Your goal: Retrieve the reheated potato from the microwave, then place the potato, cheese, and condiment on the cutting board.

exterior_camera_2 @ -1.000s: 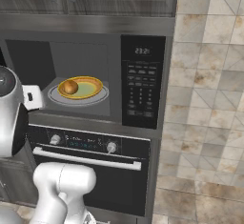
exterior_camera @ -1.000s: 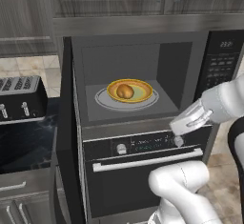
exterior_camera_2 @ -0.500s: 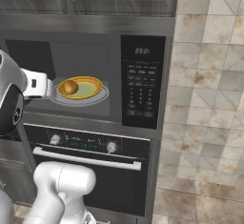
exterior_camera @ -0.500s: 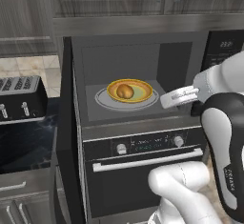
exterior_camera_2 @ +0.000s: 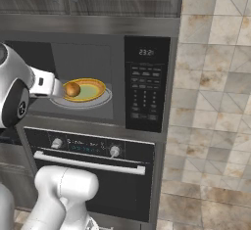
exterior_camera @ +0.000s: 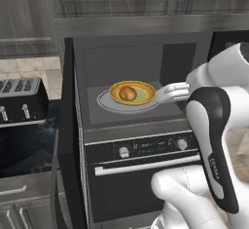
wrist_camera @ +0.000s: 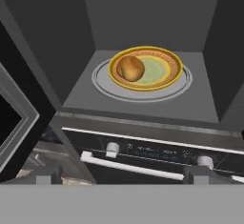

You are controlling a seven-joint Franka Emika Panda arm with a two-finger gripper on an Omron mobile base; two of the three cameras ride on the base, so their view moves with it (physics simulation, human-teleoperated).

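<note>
Hand view: spread claw (wrist_camera: 122, 174) faces the potato (wrist_camera: 130, 68) on a yellow-rimmed plate (wrist_camera: 164, 77) inside the open microwave (wrist_camera: 143, 18).

1. The small, oval, golden-brown potato (exterior_camera: 127, 93) (exterior_camera_2: 72, 89) (wrist_camera: 130, 68) lies on a shallow yellow-rimmed dish with a pale green centre (exterior_camera: 144, 93) (exterior_camera_2: 91, 89) (wrist_camera: 159, 68), toward the dish's left side in the hand view.
2. The large black built-in microwave (exterior_camera: 141, 57) (exterior_camera_2: 147, 84) (wrist_camera: 143, 13) stands open, its grey cavity exposed; the dish rests on a round pale turntable (exterior_camera: 104, 100) (exterior_camera_2: 95, 102) (wrist_camera: 102, 82) on the cavity floor. Its keypad panel with a lit display sits on the right.
</note>
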